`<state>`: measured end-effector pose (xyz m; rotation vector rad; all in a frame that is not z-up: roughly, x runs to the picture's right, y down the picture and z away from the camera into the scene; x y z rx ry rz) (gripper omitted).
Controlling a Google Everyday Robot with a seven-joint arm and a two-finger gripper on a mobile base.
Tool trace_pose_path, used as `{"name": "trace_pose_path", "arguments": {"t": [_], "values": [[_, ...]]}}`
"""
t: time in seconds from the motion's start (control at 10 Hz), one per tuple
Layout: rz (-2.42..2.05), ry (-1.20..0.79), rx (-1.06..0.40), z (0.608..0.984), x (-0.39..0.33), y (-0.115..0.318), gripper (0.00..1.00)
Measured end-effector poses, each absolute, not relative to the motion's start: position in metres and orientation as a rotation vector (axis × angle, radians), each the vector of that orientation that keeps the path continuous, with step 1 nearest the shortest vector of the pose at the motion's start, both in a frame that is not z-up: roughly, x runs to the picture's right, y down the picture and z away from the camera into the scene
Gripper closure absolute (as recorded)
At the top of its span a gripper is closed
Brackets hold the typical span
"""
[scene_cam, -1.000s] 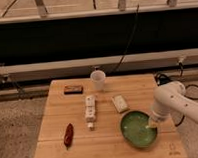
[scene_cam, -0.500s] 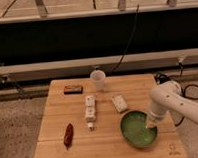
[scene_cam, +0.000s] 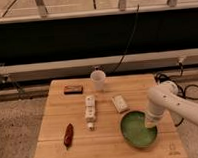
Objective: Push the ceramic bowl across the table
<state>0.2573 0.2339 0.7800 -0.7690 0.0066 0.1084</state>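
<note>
The green ceramic bowl (scene_cam: 136, 130) sits on the right front part of the light wooden table (scene_cam: 56, 151). It is wide, shallow and glossy. My white arm comes in from the right, and my gripper (scene_cam: 149, 123) reaches down to the bowl's right side, at or just inside its rim. The arm's end covers part of the rim there.
A small white cup (scene_cam: 98, 80) stands at the table's back middle. A dark brown bar (scene_cam: 73, 89) lies back left, a white bottle-like item (scene_cam: 90, 110) in the middle, a white packet (scene_cam: 120, 103) beside it, and a red pepper (scene_cam: 68, 135) front left. A dark mark (scene_cam: 173, 150) is near the front right corner.
The bowl has stayed in place, while my gripper has shifted a little.
</note>
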Motion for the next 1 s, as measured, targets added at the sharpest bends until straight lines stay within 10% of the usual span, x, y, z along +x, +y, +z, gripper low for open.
{"name": "trace_pose_path", "arguments": {"t": [1.0], "values": [[0.035,0.022,-0.772,0.792,0.228,0.226,0.96]]}}
